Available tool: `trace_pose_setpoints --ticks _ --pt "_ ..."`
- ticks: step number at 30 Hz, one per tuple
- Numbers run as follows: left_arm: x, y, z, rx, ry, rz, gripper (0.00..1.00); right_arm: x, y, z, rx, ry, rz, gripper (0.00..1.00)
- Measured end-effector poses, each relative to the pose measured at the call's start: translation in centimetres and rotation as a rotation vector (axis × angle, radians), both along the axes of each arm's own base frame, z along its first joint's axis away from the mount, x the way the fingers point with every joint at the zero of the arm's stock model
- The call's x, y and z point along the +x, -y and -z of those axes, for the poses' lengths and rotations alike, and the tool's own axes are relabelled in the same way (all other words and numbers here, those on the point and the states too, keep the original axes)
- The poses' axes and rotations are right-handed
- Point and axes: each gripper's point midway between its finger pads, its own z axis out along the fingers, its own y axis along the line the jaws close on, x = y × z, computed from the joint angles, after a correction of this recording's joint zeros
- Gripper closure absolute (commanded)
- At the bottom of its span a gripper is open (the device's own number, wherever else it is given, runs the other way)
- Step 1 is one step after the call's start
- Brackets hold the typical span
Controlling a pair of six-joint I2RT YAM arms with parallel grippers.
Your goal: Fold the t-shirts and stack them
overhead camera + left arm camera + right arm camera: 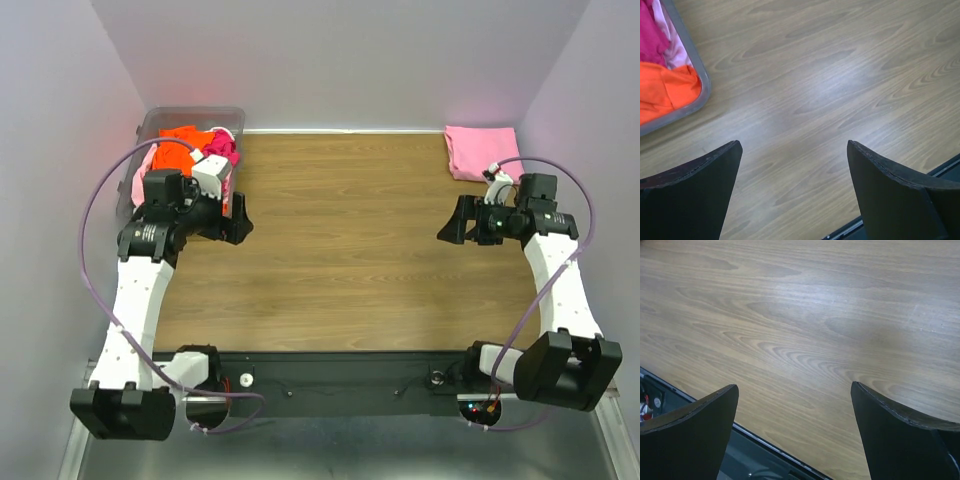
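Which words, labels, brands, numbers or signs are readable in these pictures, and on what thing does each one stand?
No text can be read in any view.
The orange shirt in the bin and the pink shirt are plain.
The table shows only wood grain.
The red lights at the near edge are too small to show any marking.
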Motion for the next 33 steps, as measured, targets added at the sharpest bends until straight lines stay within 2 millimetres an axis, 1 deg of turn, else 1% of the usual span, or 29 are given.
trace_pose_setpoints --ticks 2,3,4,5,6,7,8,9,10,11,12,13,14,16,18,20,21,22,23,26,27,28,29,30,33 --pt "0.9 -0.5 0.5 0.002 -0.048 -0.019 0.01 0.1 0.0 0.3 0.003 -0.008 -0.008 0.0" --pt "1.3 -0.9 0.4 0.002 -0.066 -0.032 0.01 0.2 0.0 0.5 0.004 -0.016 -0.01 0.0" --pt "2.3 -1.5 0.4 0.006 -0.097 -0.048 0.02 0.2 0.0 0.7 0.006 -0.022 -0.015 0.0" --pt "4.5 -2.6 -0.4 0.011 -0.097 -0.079 0.02 0.3 0.0 1.0 0.008 -0.032 -0.017 0.0" --pt "6.1 -3.7 -0.9 0.023 -0.099 -0.108 0.02 0.4 0.0 1.2 0.009 -0.04 -0.021 0.0" --pt "7.2 -4.3 -1.1 0.026 -0.098 -0.122 0.03 0.4 0.0 1.4 0.009 -0.044 -0.022 0.0" --pt "9.6 -5.9 -1.6 0.041 -0.077 -0.164 0.06 0.5 0.0 1.6 0.01 -0.053 -0.023 0.0" --pt "10.9 -7.4 -1.3 0.054 -0.095 -0.2 0.11 0.5 0.0 1.8 0.01 -0.059 -0.026 0.0" --pt "11.4 -8.2 -1.3 0.067 -0.102 -0.22 0.13 0.6 0.0 2.0 0.01 -0.065 -0.029 0.0" --pt "13.3 -9.9 -1.1 0.077 -0.107 -0.256 0.13 0.6 0.0 2.1 0.012 -0.068 -0.031 0.0" --pt "14.1 -11.0 -1.2 0.088 -0.116 -0.278 0.14 0.6 0.0 2.2 0.014 -0.071 -0.034 0.0" --pt "15.6 -12.4 -1.3 0.106 -0.107 -0.306 0.14 0.6 0.0 2.3 0.016 -0.073 -0.037 0.0" --pt "16.7 -13.4 -1.1 0.117 -0.105 -0.322 0.14 0.7 -0.1 2.4 0.019 -0.077 -0.041 0.0" --pt "18.5 -15.6 0.2 0.149 -0.127 -0.365 0.14 0.7 -0.1 2.7 0.025 -0.088 -0.044 0.0" --pt "19.6 -17.4 1.9 0.175 -0.16 -0.395 0.16 0.8 -0.1 3.1 0.028 -0.101 -0.046 0.0" --pt "20.2 -18.5 4.1 0.191 -0.207 -0.413 0.17 0.9 -0.1 3.6 0.032 -0.121 -0.047 0.0" --pt "20.4 -19.0 5.8 0.197 -0.243 -0.421 0.17 0.9 -0.1 3.7 0.033 -0.125 -0.048 0.0" --pt "20.5 -19.3 6.8 0.2 -0.266 -0.427 0.18 0.9 -0.1 3.8 0.034 -0.128 -0.049 0.0" --pt "20.7 -19.7 8.4 0.207 -0.298 -0.434 0.19 1.0 -0.1 3.9 0.034 -0.131 -0.05 0.0" --pt "21.1 -20.3 11.4 0.217 -0.349 -0.444 0.25 1.0 -0.1 4.0 0.034 -0.133 -0.049 0.0" --pt "21.2 -20.4 12.0 0.218 -0.36 -0.443 0.31 1.0 -0.1 4.0 0.033 -0.134 -0.048 0.0" --pt "21.3 -20.4 12.8 0.217 -0.372 -0.444 0.34 1.0 0.0 4.0 0.029 -0.134 -0.046 0.0" --pt "21.4 -20.5 13.1 0.218 -0.375 -0.444 0.38 1.0 0.0 4.1 0.027 -0.135 -0.043 0.0" --pt "21.4 -20.5 13.5 0.216 -0.382 -0.443 0.47 1.0 0.1 4.1 0.023 -0.136 -0.041 0.0" --pt "21.8 -20.5 14.2 0.211 -0.386 -0.444 0.57 1.0 0.2 4.2 0.016 -0.138 -0.037 0.0"
